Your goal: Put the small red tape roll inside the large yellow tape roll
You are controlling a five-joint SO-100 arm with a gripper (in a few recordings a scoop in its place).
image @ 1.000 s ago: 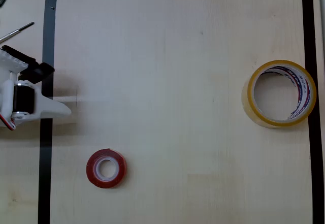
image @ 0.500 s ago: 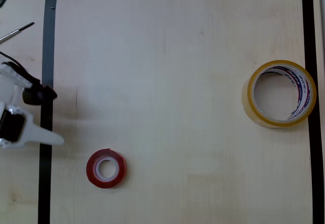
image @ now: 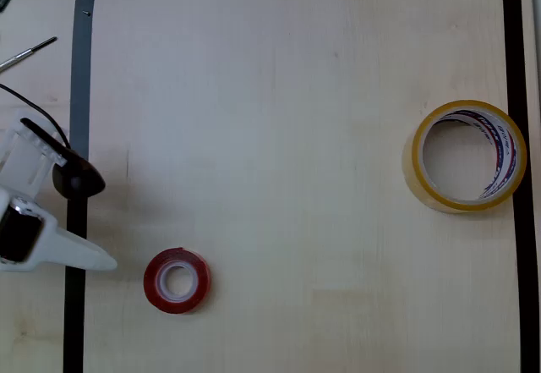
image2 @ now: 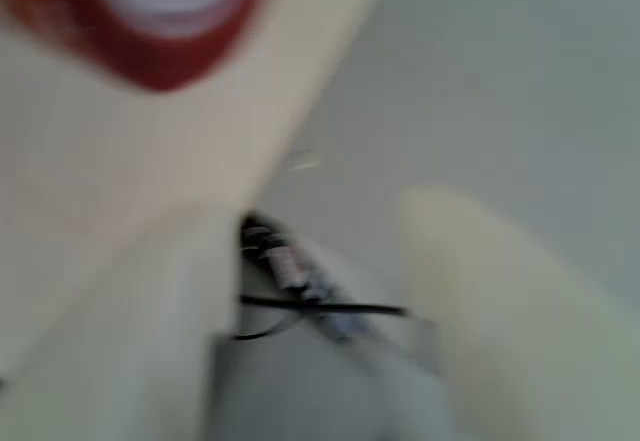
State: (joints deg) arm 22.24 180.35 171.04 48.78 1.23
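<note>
The small red tape roll [image: 176, 280] lies flat on the wooden table at the lower left of the overhead view. It also shows as a red blur [image2: 150, 31] at the top left of the wrist view. The large yellow tape roll [image: 467, 155] lies flat at the far right, beside the black tape border, and its printed white core faces up. My white gripper [image: 95, 236] sits at the left edge, over the border strip. Its white finger [image: 84, 256] points right, a short way left of the red roll. In the blurred wrist view the two pale fingers [image2: 130, 321] stand apart with nothing between them.
Black tape [image: 80, 94] frames the work area on the left, top and right. A thin metal tool [image: 30, 52] lies outside the frame at the upper left. A black cable [image: 34, 111] runs to the arm.
The gripper has swung down the left edge of the overhead view, from mid-height toward the red roll. Both tape rolls have stayed where they were.
</note>
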